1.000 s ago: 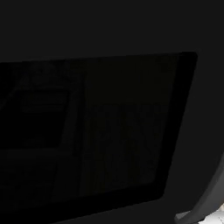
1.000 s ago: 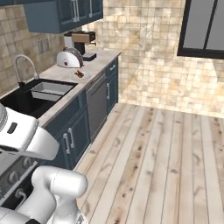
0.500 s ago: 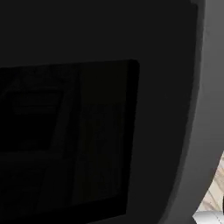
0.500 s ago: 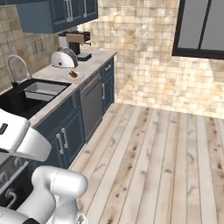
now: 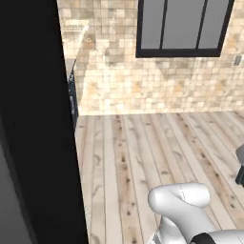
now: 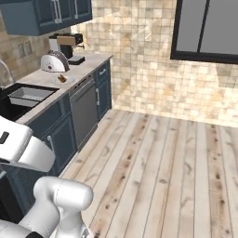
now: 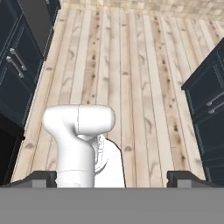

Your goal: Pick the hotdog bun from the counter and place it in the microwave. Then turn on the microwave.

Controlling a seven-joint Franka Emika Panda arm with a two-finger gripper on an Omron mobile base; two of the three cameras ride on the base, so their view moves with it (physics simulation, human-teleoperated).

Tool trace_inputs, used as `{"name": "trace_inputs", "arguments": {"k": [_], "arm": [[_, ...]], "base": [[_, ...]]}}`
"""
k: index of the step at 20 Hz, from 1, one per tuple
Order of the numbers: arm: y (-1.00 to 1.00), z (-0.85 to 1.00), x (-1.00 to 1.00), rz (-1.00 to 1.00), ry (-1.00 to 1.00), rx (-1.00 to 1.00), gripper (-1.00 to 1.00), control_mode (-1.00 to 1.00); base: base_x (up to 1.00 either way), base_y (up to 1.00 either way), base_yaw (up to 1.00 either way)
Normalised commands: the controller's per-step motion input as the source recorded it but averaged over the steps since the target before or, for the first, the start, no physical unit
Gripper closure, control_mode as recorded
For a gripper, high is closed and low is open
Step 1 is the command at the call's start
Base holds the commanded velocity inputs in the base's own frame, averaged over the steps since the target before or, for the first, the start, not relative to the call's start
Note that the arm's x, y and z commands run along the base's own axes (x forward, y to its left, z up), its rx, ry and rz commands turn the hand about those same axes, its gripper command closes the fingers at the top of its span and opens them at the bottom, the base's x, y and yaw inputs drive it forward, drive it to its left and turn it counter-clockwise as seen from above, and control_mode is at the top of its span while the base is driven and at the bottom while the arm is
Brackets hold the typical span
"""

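The end effector [image 7: 112,177] is released; approach the hotdog bun [image 6: 62,78] beside the toaster [image 6: 53,62] squarely.

**Three cameras, one shared plank floor**

The left base view sits close against a tall black surface [image 5: 33,119] filling its left side, facing a beige tiled wall [image 5: 157,81]. The right base view looks from farther back along the light marbled counter [image 6: 69,74] at upper left. The hand view points down at the pale wooden plank floor [image 7: 131,65], common to all three.
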Motion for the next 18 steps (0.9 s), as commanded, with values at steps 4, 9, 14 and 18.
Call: {"name": "trace_inputs", "arguments": {"k": [4, 9, 14, 18], "arm": [[0.0, 0.0, 0.0, 0.0, 0.0, 0.0, -1.0, 1.0], [0.0, 0.0, 0.0, 0.0, 0.0, 0.0, -1.0, 1.0], [0.0, 0.0, 0.0, 0.0, 0.0, 0.0, -1.0, 1.0], [0.0, 0.0, 0.0, 0.0, 0.0, 0.0, -1.0, 1.0]], "base": [[0.56, -0.48, 0.0], [0.74, -0.38, 0.0], [0.97, -0.11, 0.0], [1.0, 0.0, 0.02]]}}
